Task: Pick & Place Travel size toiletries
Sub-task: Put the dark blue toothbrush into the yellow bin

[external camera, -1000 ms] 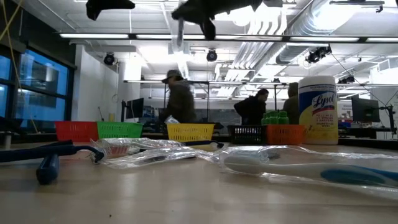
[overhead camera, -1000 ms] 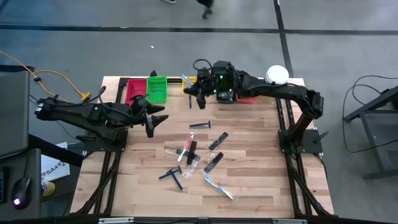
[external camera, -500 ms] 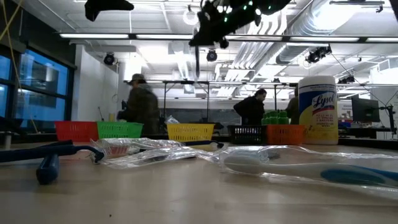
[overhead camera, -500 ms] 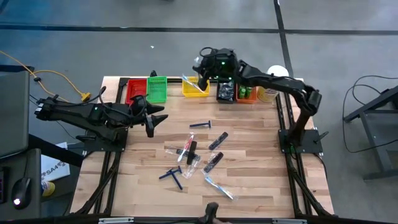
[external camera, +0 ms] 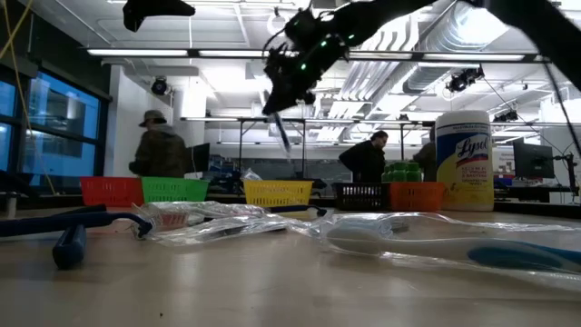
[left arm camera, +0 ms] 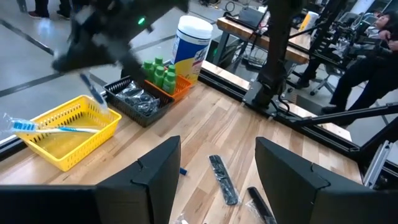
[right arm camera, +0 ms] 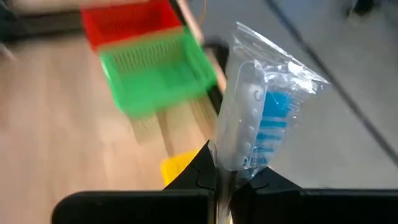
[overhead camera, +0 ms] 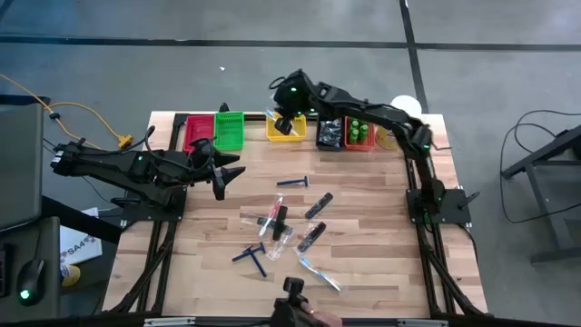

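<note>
My right gripper hangs over the yellow bin at the far edge, shut on a clear-wrapped toothbrush with blue bristles. The left wrist view shows this toothbrush slanting down above the bin, where another wrapped toothbrush lies. My left gripper waits open above the table's left part. Blue razors, black tubes and wrapped toothbrushes lie flat mid-table. My right gripper pinches the wrapped toothbrush between its two fingers just behind the bristle head. The head end sticks out past the fingertips. The fingers slant downward from the table's right side. The toothbrush is lifted clear, pointing down over the yellow bin.
Along the far edge stand a red bin, a green bin, a black bin and an orange bin with green bottles. A large white jar stands at the far right. People move in the room behind.
My right gripper has carried the toothbrush toward the far edge, then sunk toward the yellow bin. Its fingers have tipped downward and rolled. It stays shut on the toothbrush. A person behind the table has walked leftward.
</note>
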`<action>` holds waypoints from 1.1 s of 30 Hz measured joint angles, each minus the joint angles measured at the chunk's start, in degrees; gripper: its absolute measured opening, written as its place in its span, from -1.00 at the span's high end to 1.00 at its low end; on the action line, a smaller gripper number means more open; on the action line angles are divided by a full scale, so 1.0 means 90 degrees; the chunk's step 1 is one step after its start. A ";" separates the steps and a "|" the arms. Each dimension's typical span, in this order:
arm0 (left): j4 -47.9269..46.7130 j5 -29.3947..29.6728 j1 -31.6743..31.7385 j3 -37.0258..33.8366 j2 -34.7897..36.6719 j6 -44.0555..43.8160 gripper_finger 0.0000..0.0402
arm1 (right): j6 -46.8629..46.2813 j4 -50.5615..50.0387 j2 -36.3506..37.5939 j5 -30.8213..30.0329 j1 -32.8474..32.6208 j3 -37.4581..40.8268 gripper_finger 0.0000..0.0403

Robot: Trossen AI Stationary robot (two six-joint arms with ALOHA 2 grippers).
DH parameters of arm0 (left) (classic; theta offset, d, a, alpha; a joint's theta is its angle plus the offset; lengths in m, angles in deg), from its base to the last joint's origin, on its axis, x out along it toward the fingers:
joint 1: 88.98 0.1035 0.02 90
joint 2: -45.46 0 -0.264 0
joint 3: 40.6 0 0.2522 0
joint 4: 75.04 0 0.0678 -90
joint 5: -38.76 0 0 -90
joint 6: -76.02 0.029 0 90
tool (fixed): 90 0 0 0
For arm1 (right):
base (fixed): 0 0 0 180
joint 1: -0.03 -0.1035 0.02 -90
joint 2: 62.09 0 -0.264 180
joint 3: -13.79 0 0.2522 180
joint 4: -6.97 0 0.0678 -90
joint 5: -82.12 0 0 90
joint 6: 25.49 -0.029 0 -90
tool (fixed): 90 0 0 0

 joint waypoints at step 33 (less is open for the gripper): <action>-0.0287 -0.0007 0.0000 0.0000 0.0000 -0.0238 0.02 | 0.0676 -0.1301 -0.1211 -0.0640 -0.0004 -0.1130 0.93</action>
